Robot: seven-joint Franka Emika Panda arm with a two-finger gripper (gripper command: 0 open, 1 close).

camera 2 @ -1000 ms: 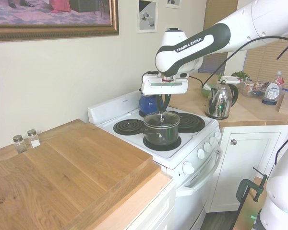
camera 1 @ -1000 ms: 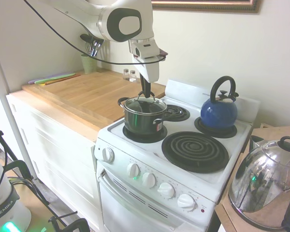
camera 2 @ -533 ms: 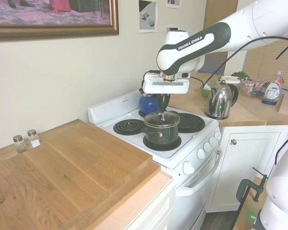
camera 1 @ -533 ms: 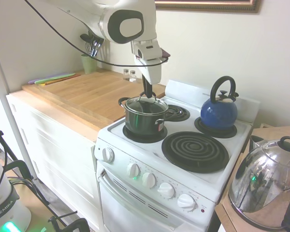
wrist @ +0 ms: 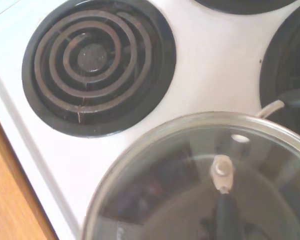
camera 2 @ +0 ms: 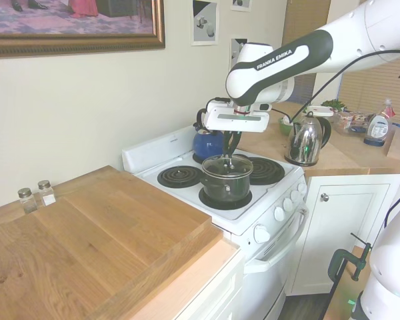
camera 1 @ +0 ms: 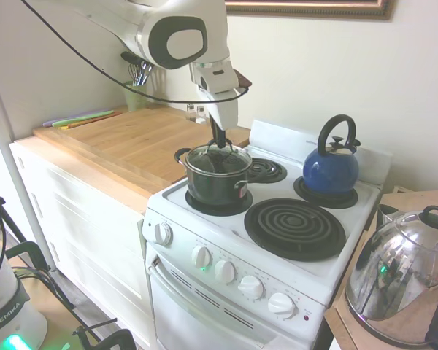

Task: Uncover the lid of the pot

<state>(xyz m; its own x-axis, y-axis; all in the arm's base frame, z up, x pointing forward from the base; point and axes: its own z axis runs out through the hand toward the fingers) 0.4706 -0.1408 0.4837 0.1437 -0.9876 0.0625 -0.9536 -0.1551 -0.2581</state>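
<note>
Item, your gripper [camera 1: 219,143]: it hangs straight down over the front-left burner of the white electric stove [camera 1: 317,273], fingers pinched narrow on the black loop handle of the lid [camera 1: 219,157] (the exterior views show the handle between them, though the contact itself is small in the frame). Item, the lid, clear glass with a metal rim: you see it sitting slightly raised and a touch off-centre over the pot [camera 1: 216,182], its rim just above the pot's silvery rim; whether the two touch anywhere cannot be told. In the wrist view the lid [wrist: 200,180] fills the lower part of the picture, with a small rear coil burner [wrist: 97,62] beyond it. Item, the pot: dark saucepan with short side handles, standing upright on its burner at about 9 o'clock from the large bare coil burner [camera 1: 295,228]. Item, blue kettle [camera 1: 331,166]: on the rear-right burner, at about 2 o'clock from the pot, well apart from it. Item, chrome kettle [camera 1: 396,281]: on the wooden counter to the stove's right. Item, butcher-block counter [camera 1: 135,142]: at the stove's left, with two small shakers [camera 2: 37,195] near the wall.
</note>
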